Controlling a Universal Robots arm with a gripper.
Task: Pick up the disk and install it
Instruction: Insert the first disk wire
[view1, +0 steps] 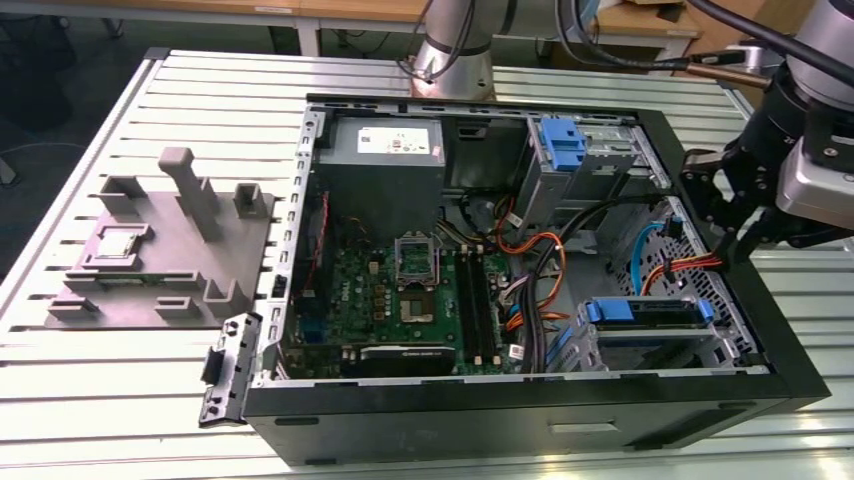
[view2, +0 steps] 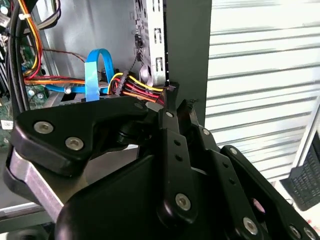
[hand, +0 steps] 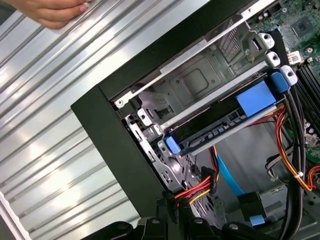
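The disk (view1: 649, 313), grey with a blue carrier frame, sits slotted in the drive cage at the front corner of the open computer case (view1: 534, 415), on the exterior view's right. The first wrist view shows the disk (hand: 220, 127) edge-on in that cage, connectors facing the cables. My gripper (view1: 721, 215) hovers over the case's wall on the exterior view's right, a short way from the cage. In both wrist views the gripper (view2: 177, 105) (hand: 172, 215) is partly open, with nothing between its fingertips.
A grey plastic stand (view1: 167, 245) with upright posts rests on the slatted table (view1: 120, 400) on the exterior view's left. A second blue-framed bay (view1: 567, 145) lies at the case's far side. Bundled cables (view1: 547, 270) cross the inside. A person's hand (hand: 50, 12) reaches over the table.
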